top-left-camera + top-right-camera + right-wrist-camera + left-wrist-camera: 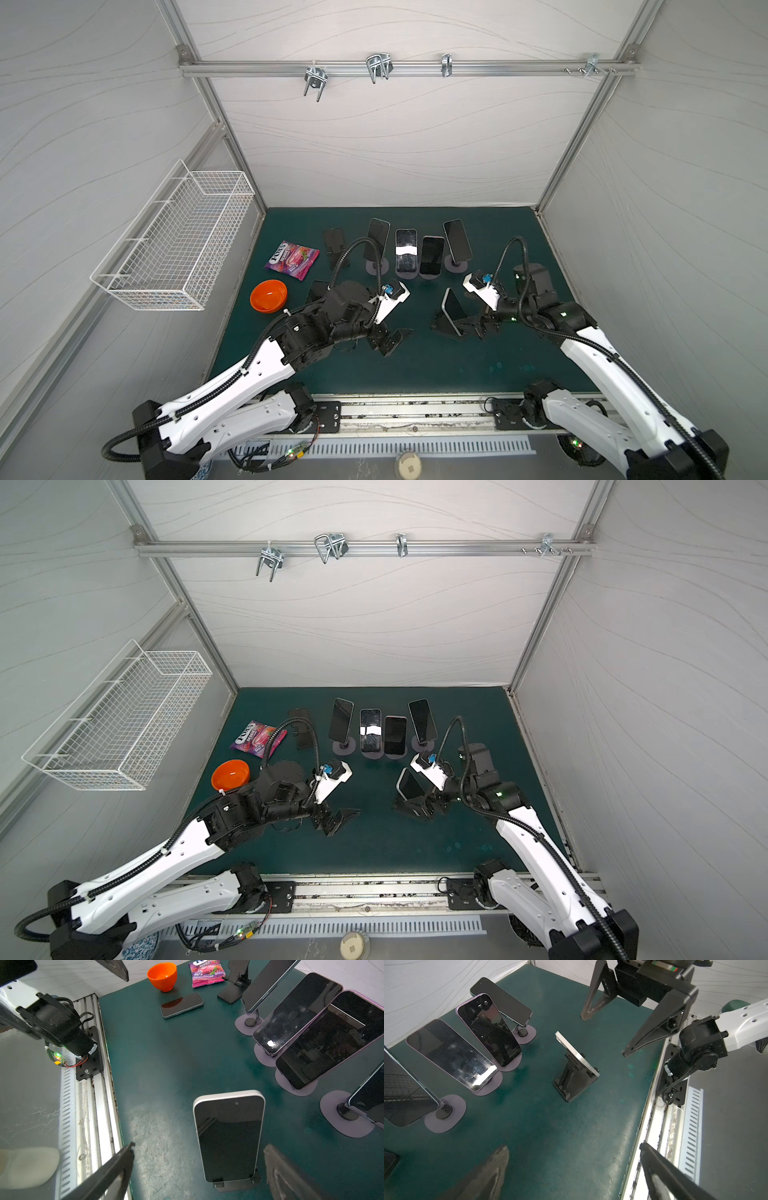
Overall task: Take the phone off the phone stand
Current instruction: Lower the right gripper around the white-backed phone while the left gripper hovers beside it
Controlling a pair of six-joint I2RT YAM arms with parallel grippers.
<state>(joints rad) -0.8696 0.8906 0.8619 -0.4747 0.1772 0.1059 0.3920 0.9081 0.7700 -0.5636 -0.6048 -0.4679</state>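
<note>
Right gripper (604, 1036) first: I'm holding its jaws spread wide, gripping nothing, with the fingertips hanging just short of the phone (228, 1136). That phone, pale-edged with a dark screen, is leaning back in the black phone stand (571, 1082) directly in front of this gripper. Its screen is facing the gripper, lined up with the gap between the fingers and touching neither. Two small black lips on the stand are hooking the phone's lower edge.

Across from it, my left gripper (397, 343) is hovering low over the green mat (166, 1064), jaws likewise wide apart and empty. It's looking at the back of the stand, with bare mat lying between them.

Going farther out, past both grippers towards the back wall, four more phones (406, 253) are leaning in a row on mauve bases (330, 1113), screens dark. The end of the row is sitting nearest my right gripper.

Out beyond my left gripper, a spare phone (181, 1004) is lying flat on the mat. Behind it an empty black stand (230, 996) is standing, then an orange bowl (162, 975). Next to the bowl is a purple candy bag (292, 259) reading "FOX'S" and "BERRIES", with "BLACK CHERRY" in small print.

Farthest off, a white wire basket (178, 245) is hanging on the side wall, on my left arm's side.
</note>
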